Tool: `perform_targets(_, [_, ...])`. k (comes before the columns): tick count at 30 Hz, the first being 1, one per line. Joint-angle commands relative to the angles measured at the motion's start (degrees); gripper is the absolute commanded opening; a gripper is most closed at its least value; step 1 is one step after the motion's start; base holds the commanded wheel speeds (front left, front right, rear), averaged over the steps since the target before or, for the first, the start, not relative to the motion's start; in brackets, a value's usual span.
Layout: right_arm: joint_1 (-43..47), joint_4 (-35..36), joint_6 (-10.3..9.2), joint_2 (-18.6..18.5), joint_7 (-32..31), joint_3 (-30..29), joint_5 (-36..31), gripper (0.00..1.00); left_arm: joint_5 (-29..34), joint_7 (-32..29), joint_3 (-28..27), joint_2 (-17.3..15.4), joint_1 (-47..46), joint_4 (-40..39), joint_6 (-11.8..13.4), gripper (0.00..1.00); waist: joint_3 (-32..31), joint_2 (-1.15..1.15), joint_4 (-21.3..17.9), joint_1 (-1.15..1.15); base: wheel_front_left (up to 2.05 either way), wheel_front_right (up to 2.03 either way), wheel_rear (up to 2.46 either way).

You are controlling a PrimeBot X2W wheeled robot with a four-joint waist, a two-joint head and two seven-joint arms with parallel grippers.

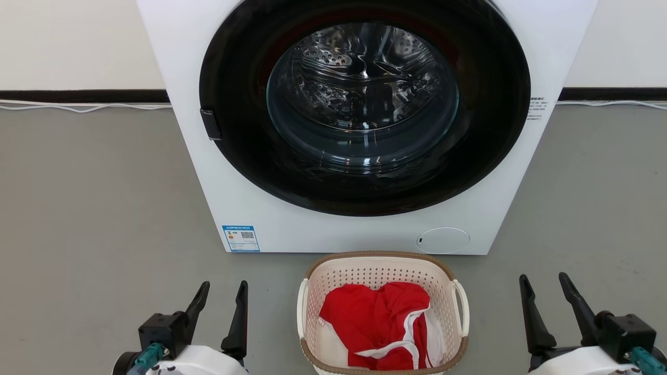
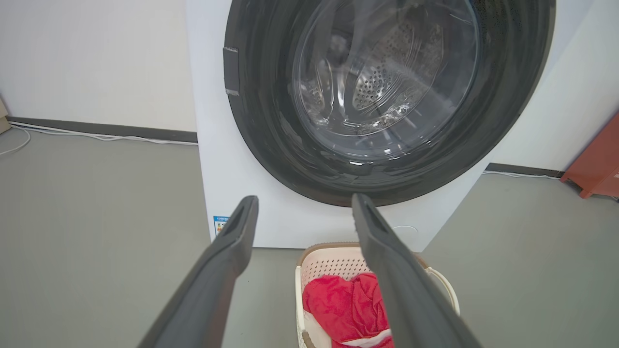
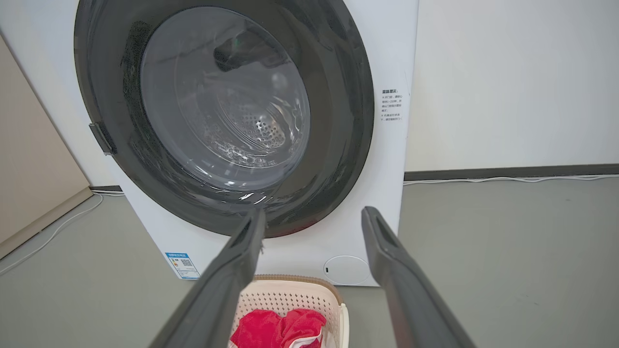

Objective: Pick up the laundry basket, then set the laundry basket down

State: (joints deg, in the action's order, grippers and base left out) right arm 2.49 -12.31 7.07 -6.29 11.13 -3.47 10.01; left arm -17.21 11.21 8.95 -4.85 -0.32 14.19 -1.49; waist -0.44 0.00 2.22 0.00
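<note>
The basket (image 1: 365, 275) is showing smooth cream plastic pierced with small holes, under a brown woven-look rim. The cloth (image 1: 375, 317) in it is lying soft and matt, red with white trim. The washer (image 1: 292, 234) is presenting glossy white panels. Its door (image 1: 234, 156) is gleaming as dark shiny plastic round clear glass, and the drum (image 1: 359, 67) behind is glinting as perforated metal. The floor (image 1: 94, 208) is looking matt and smooth. The left gripper (image 1: 224, 284) and right gripper (image 1: 543, 276) are showing matt dark fingers.
</note>
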Motion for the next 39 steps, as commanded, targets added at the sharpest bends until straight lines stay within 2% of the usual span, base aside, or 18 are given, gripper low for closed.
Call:
perform_targets(1, [-0.40, 1.36, 0.36, -0.85, 1.05, 1.00, -2.21, 1.00, 1.88, 0.90, -1.24, -0.40, -1.01, -1.22, 0.48, 1.00, 0.00, 0.00, 0.01, 0.00, 0.00, 0.00, 0.00])
perform_targets(18, [0.45, 1.60, 0.42, -1.11, 3.86, 0.38, -15.10, 1.00, 12.39, 3.79, -1.67, 0.21, -0.85, -0.44, 0.76, 1.00, 0.60, 0.00, 0.18, 0.00, 0.00, 0.00, 0.00])
perform_targets(39, [0.06, 0.50, 0.42, 0.13, 3.86, -0.90, -14.27, 1.00, 12.67, 3.79, -3.17, 1.02, -1.45, -0.25, 0.31, 1.00, 2.02, 0.00, -0.07, 0.00, 0.00, 0.00, 0.00])
